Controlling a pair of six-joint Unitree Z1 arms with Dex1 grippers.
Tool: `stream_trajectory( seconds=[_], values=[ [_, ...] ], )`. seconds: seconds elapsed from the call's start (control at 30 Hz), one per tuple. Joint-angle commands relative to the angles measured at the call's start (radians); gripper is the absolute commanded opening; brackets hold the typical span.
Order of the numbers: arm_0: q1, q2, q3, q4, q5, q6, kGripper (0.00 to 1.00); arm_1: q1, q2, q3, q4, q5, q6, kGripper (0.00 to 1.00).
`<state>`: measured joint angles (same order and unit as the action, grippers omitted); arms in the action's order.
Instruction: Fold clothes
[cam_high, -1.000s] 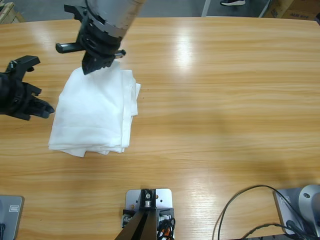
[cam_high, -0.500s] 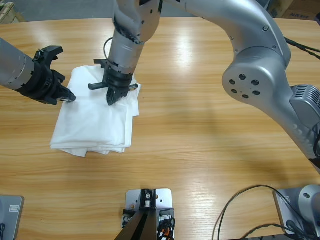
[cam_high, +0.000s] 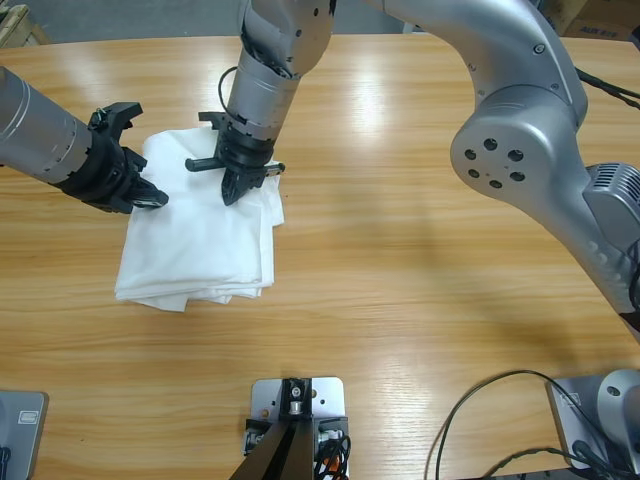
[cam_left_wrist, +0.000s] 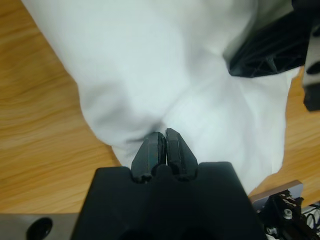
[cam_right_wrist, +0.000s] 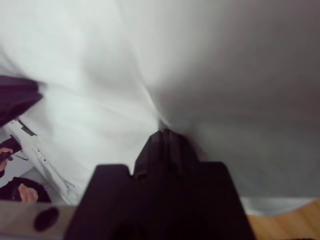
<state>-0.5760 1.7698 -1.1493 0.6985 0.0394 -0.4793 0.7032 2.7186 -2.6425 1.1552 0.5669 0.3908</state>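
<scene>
A white T-shirt, folded into a thick rectangle, lies on the left part of the wooden table. My left gripper comes in from the left edge and is shut on the cloth's left border; in the left wrist view the cloth puckers at the closed jaws. Reaching down from the top, my right gripper is shut on the cloth near its upper right corner. The right wrist view is filled with white cloth creasing toward the shut jaws.
The right arm's large silver elbow hangs over the table's right half. A black cable loops at the bottom right. In the left wrist view the right gripper shows at the upper right. Bare wood lies right of the T-shirt.
Both grippers came in onto the folded T-shirt, the left from the table's left edge, the right down from the cloth's top corner. The pile has shifted slightly right.
</scene>
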Motion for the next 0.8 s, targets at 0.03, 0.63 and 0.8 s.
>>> stream_trajectory(
  seconds=[0.03, 0.63, 0.8],
  values=[
    [-0.039, 0.065, 0.063, -0.025, -0.005, -0.04, 0.0, -0.026, -0.014, -0.47, 0.012, 0.002, 0.019, 0.0],
    [0.042, 0.035, 0.162, -0.061, 0.087, -0.079, 0.0, -0.083, -0.039, -0.492, 0.034, -0.005, 0.002, 0.0],
    [-0.006, -0.08, 0.142, -0.032, 0.071, -0.084, 0.0, -0.158, -0.137, -0.514, 0.044, -0.038, -0.003, 0.0]
  ],
)
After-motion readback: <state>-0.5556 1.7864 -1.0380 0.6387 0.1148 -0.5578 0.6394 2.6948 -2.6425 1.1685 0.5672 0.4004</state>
